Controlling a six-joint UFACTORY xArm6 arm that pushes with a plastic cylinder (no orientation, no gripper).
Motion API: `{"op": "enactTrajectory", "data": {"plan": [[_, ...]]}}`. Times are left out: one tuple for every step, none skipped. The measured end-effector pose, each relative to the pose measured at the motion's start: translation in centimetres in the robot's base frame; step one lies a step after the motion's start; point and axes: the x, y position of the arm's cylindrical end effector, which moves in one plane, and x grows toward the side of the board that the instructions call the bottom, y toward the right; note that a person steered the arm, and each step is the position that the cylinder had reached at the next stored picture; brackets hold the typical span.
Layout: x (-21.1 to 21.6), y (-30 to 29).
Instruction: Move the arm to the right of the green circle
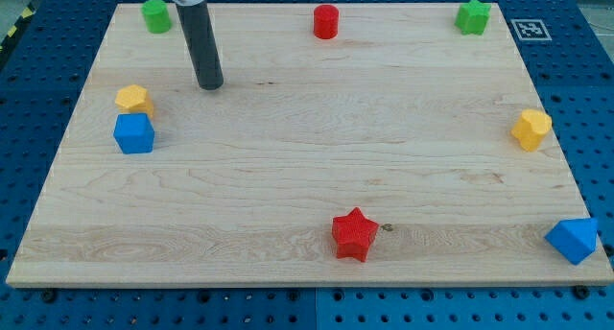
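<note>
Your target, the small green round plastic cylinder (pixel 156 14), stands upright at the view's top-left corner of the pale wooden board (pixel 307 205), close to the board's top edge. It is low and squat, with a flat circular top, and nothing touches it.

My tip (pixel 209 82) rests on bare wood to the view's right of that cylinder and a little lower, near it but clearly apart. There is no hand to open or close here; the dark rod carries nothing and touches no block.

The main risk, as I judge it, is overshooting toward the cylinder while closing in: a squat piece this near the rim would slide easily, and a nudge toward the view's top or left could push it off the board. Part of the rod's upper end overlaps the top of the frame near the cylinder, so judging the gap between them is harder than it looks.

Lower on the left edge sit a yellow faceted block (pixel 134 100) and a blue cube (pixel 133 134), touching or nearly so; a downward drift could disturb them. The red cylinder (pixel 326 21) at the top middle is well apart.
</note>
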Motion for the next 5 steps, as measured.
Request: {"op": "enactTrajectory", "data": {"plan": [[-0.4,0.0],[-0.6,1.0],[-0.6,2.2],[-0.6,3.3],[-1.0,4.0]]}}
